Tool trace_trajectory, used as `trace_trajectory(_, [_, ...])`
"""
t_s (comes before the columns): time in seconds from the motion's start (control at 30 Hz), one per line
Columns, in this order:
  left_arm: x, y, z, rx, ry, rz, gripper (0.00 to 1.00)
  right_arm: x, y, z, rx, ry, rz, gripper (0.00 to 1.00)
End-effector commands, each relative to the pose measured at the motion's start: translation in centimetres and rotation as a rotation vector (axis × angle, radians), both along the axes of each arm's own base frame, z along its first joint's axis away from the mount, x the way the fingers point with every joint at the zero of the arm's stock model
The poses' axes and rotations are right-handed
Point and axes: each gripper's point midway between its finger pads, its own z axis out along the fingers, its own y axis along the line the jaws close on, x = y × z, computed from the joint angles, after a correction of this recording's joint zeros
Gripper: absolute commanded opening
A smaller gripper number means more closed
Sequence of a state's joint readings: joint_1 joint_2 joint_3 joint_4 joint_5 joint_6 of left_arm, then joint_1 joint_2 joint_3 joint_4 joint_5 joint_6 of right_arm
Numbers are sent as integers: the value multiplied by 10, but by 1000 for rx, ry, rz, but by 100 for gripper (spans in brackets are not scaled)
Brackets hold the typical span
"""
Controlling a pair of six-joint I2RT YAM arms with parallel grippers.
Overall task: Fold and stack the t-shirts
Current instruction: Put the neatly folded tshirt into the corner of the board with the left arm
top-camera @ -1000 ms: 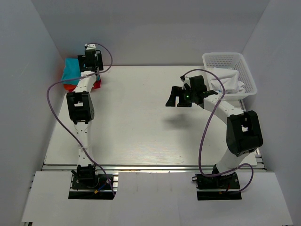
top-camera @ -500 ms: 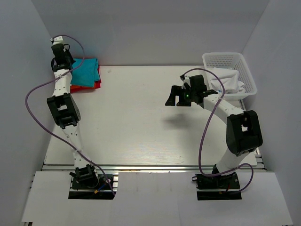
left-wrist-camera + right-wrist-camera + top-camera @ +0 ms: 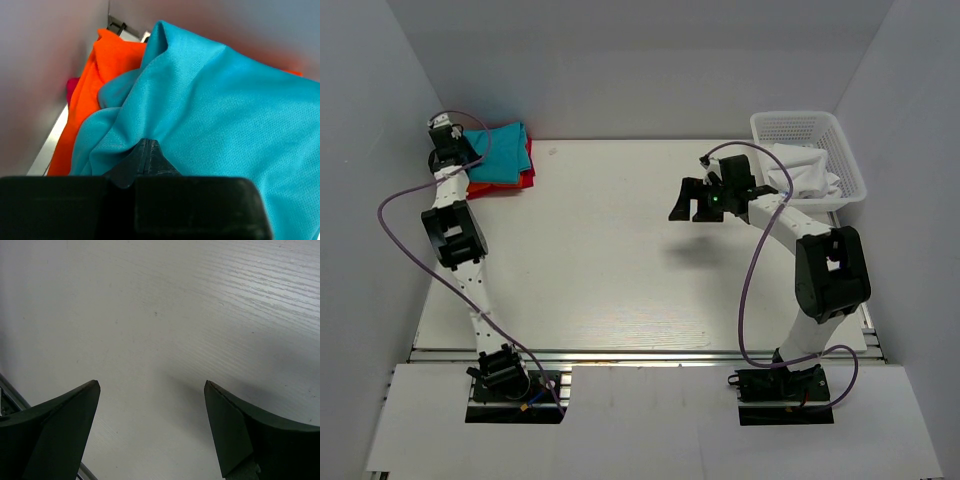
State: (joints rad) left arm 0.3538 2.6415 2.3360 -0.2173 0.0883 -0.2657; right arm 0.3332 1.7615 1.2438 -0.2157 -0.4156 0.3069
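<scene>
Over at the far-left corner of the table: closing the left gripper, from spread wide 1 second ago to pressed together now. Also repositioning it, from above the pile, out toward the side wall, then back to the pile's left edge.

From the left wrist view, pinching a small pucker of the teal-blue t-shirt right at the fingertips, with creases gathering into the nip. Judged a real hold on thin cloth rather than a miss, though only just inside the edge.

Locating the task's things: teal-blue t-shirt on top, folded but rumpled along its left side; under it the orange t-shirt, poking out toward the wall; lowest the red t-shirt, showing as a strip along the right and near edges. All 3 stacked in that far-left corner.

Leaving the right gripper hovering above bare mid-table, jaws spread wide, holding nothing, barely shifted over the last second. Beyond it, a white basket at the far right with white cloth inside.

Reading of the change: probably a tidying tug on the top layer, to flatten or square it on the stack. Worth pulling gently, to avoid dragging the lower 2 askew.
</scene>
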Motion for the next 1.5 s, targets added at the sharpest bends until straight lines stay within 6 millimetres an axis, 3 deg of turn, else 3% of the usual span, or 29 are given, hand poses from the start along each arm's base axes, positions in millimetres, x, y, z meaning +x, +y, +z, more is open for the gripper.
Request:
trace_trajectory(0.0, [-10, 12, 18, -75, -15, 23, 4, 10, 6, 19, 33, -35, 11, 90])
trace_trajectory(0.1, [-10, 2, 28, -92, -35, -24, 13, 7, 9, 20, 33, -41, 31, 90])
trace_trajectory(0.13, [-10, 2, 51, -78, -70, -26, 20, 6, 9, 23, 37, -52, 41, 90])
trace_trajectory(0.17, [-14, 0, 53, -79, -67, -26, 30, 6, 9, 24, 43, -54, 43, 90])
trace_trajectory(0.23, [-16, -13, 76, -50, -103, -42, 64, 1, 10, 26, 54, -75, 56, 90])
trace_trajectory(0.27, [-18, -24, 105, -19, -152, -63, 99, 0, 11, 31, 68, -91, 65, 90])
trace_trajectory(0.4, [-20, -37, 167, 29, -238, -76, 100, -14, 16, 29, 87, -118, 138, 90])
trace_trajectory(0.43, [-21, -41, 170, 4, -228, -82, 100, -22, 15, 18, 83, -97, 147, 90])
trace_trajectory(0.6, [-29, -82, 166, -4, -162, -165, 100, -25, 1, 39, 32, -229, 96, 90])
trace_trajectory(0.63, [-41, -98, 167, 7, -148, -172, 100, -30, -2, 34, 20, -224, 97, 90])
trace_trajectory(0.7, [-50, -122, 180, 55, -172, -174, 100, -36, -6, 47, 32, -279, 96, 90])
trace_trajectory(0.73, [-63, -131, 164, 80, -130, -177, 100, -39, -5, 50, 41, -292, 96, 90])
trace_trajectory(0.77, [-78, -142, 199, 113, -181, -176, 100, -47, -9, 59, 51, -317, 90, 90])
trace_trajectory(0.8, [-91, -161, 186, 122, -154, -195, 100, -52, -10, 54, 56, -315, 90, 90])
trace_trajectory(0.87, [-115, -184, 196, 131, -165, -235, 100, -54, -14, 56, 58, -334, 66, 90])
trace_trajectory(0.9, [-138, -197, 229, 142, -229, -251, 100, -64, -17, 56, 76, -337, 50, 90])
trace_trajectory(0.93, [-158, -218, 197, 119, -173, -281, 100, -67, -20, 54, 78, -334, 35, 90])
trace_trajectory(0.97, [-172, -231, 195, 103, -187, -298, 100, -79, -26, 49, 88, -325, 13, 90])
trace_trajectory(1.0, [-193, -241, 165, 79, -147, -306, 100, -79, -28, 50, 92, -341, -12, 90])
trace_trajectory(1.03, [-213, -265, 182, 67, -202, -348, 100, -79, -32, 61, 99, -387, -41, 90])
trace_trajectory(1.07, [-224, -278, 176, 41, -202, -369, 100, -83, -38, 51, 87, -372, -70, 90])
trace_trajectory(1.1, [-240, -290, 154, 14, -149, -391, 100, -85, -47, 48, 74, -378, -127, 90])
trace_trajectory(1.17, [-263, -333, 148, -35, -139, -477, 100, -91, -58, 47, 64, -400, -178, 90])
trace_trajectory(1.2, [-274, -348, 128, -37, -100, -518, 100, -93, -66, 40, 42, -400, -209, 90])
trace_trajectory(1.3, [-297, -392, 96, 26, 6, -576, 100, -103, -84, 43, 28, -447, -297, 90])
trace_trajectory(1.33, [-298, -405, 97, 76, 20, -575, 100, -104, -86, 43, 24, -452, -302, 90])
trace_trajectory(1.37, [-300, -411, 90, 99, 54, -576, 100, -104, -91, 42, 16, -456, -331, 90])
trace_trajectory(1.4, [-304, -412, 68, 137, 143, -576, 100, -106, -95, 43, 15, -464, -353, 90])
trace_trajectory(1.47, [-303, -421, 69, 171, 147, -572, 100, -107, -98, 49, 20, -485, -367, 90])
